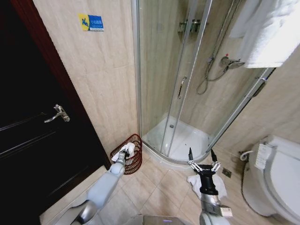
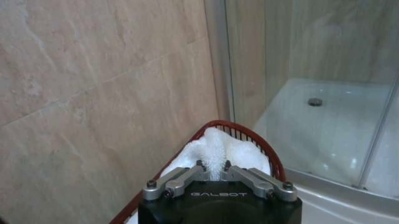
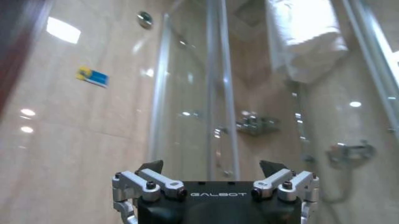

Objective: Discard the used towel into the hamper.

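The used towel (image 1: 130, 149) is a white bundle held over the mouth of the hamper (image 1: 136, 165), a reddish-brown wire basket on the floor in the corner between the tiled wall and the shower. My left gripper (image 1: 125, 153) is shut on the towel. In the left wrist view the towel (image 2: 215, 144) bulges out past the closed gripper (image 2: 212, 164) and lies inside the hamper's rim (image 2: 259, 136). My right gripper (image 1: 201, 154) points upward over the floor tiles to the right, open and holding nothing; the right wrist view shows this gripper (image 3: 212, 165) too.
Another white cloth (image 1: 219, 185) lies on the floor under my right arm. The glass shower enclosure (image 1: 187, 93) stands just behind the hamper. A toilet (image 1: 276, 180) is at the right and a dark door (image 1: 33, 140) at the left. Folded towels (image 1: 274, 28) hang high on the right.
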Controlling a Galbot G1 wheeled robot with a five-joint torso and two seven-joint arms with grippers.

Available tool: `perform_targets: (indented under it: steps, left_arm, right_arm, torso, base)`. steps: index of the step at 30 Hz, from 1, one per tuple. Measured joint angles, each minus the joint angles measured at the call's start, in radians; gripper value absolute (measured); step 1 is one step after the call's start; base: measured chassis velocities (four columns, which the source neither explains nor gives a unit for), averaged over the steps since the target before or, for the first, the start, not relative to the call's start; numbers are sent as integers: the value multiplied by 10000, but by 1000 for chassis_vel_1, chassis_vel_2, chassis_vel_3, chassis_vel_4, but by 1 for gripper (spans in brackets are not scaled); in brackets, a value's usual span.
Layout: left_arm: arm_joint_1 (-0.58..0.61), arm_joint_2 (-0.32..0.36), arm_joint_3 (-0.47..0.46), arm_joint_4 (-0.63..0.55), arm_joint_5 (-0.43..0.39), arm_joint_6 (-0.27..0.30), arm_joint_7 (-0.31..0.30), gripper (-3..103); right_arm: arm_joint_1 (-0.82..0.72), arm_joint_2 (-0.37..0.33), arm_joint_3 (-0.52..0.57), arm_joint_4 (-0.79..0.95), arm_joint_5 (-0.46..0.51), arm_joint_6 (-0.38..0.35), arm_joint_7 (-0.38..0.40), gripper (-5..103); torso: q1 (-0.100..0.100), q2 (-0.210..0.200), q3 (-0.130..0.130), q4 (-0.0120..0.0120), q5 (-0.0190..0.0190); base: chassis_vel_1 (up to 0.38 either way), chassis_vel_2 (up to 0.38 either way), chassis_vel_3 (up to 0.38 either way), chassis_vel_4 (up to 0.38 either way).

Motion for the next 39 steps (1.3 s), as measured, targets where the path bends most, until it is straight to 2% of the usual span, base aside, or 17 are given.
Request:
perform_targets:
  steps: [12, 17, 19, 20, 21, 23, 24, 27, 28, 30, 31, 35, 36, 38, 39]
  left_arm:
    - [-284, -94, 49, 253, 5, -322, 56, 4]
    - [-337, -120, 85, 259, 15, -289, -65, 4]
    - [-334, -131, 104, 220, 28, -100, -172, 5]
    - [-315, -119, 106, 181, 43, -23, -189, 10]
    - [-315, -119, 106, 181, 43, -23, -189, 10]
    - [-195, -69, 108, 34, 192, 228, -236, 20]
    - [-195, -69, 108, 34, 192, 228, -236, 20]
    - [-62, -46, 46, -48, 277, 305, -357, 36]
    - [-62, -46, 46, -48, 277, 305, -357, 36]
    - [9, -10, 38, -127, 277, 315, -358, 47]
    - [9, -10, 38, -127, 277, 315, -358, 47]
    - [114, 5, -46, -337, 317, 603, -425, 70]
    - [114, 5, -46, -337, 317, 603, -425, 70]
    - [261, 32, -102, -516, 570, 734, -436, 80]
    - [261, 32, -102, -516, 570, 734, -436, 80]
  right_arm:
    - [-22, -12, 80, 3, 76, 245, -525, 100]
    - [-20, 34, 46, -48, -101, 476, -330, 100]
    - [-2, 53, 49, -73, -192, 583, -197, 100]
    - [1, 56, 49, -78, -205, 613, -170, 100]
    - [1, 56, 49, -78, -205, 613, -170, 100]
    - [-1, 67, 51, -105, -246, 661, -136, 100]
    - [-1, 67, 51, -105, -246, 661, -136, 100]
    - [48, 97, 88, -211, -301, 762, -37, 100]
    - [48, 97, 88, -211, -301, 762, -37, 100]
    - [39, 89, 116, -213, -301, 775, -12, 100]
    - [39, 89, 116, -213, -301, 775, -12, 100]
    - [-10, 93, 120, -180, -329, 802, 81, 100]
    - [-10, 93, 120, -180, -329, 802, 81, 100]
    - [-26, 96, 132, -173, -576, 809, 371, 100]
    - [-26, 96, 132, -173, -576, 809, 371, 100]
  torso:
    - [-4, 1, -1, 0, 0]
    - [1, 0, 0, 1, 2]
    - [11, -4, 3, -3, 0]
    - [15, -6, 4, -2, 3]
    - [15, -6, 4, -2, 3]
    - [7, -5, 2, -1, 1]
    - [7, -5, 2, -1, 1]
    - [-5, -1, -1, 2, 1]
    - [-5, -1, -1, 2, 1]
    - [-8, 2, -2, 2, 0]
    - [-8, 2, -2, 2, 0]
    - [-4, 2, -2, 0, 1]
    - [-4, 2, -2, 0, 1]
    - [0, 1, -1, -1, 0]
    - [0, 1, -1, -1, 0]
  base:
    - [-31, 45, 39, -37]
    - [-161, 158, 161, -166]
    - [-164, 122, 123, -138]
    - [-82, 99, 101, -117]
    - [-82, 99, 101, -117]
    - [-60, 66, 20, -10]
    - [-38, 66, 0, -15]
    - [16, -9, -19, 6]
    - [48, -27, -57, 18]
    - [69, -45, -51, 25]
    - [69, -39, -45, 33]
    - [0, 0, 0, 0]
    - [0, 0, 0, 0]
    - [0, 0, 0, 0]
    - [0, 0, 0, 0]
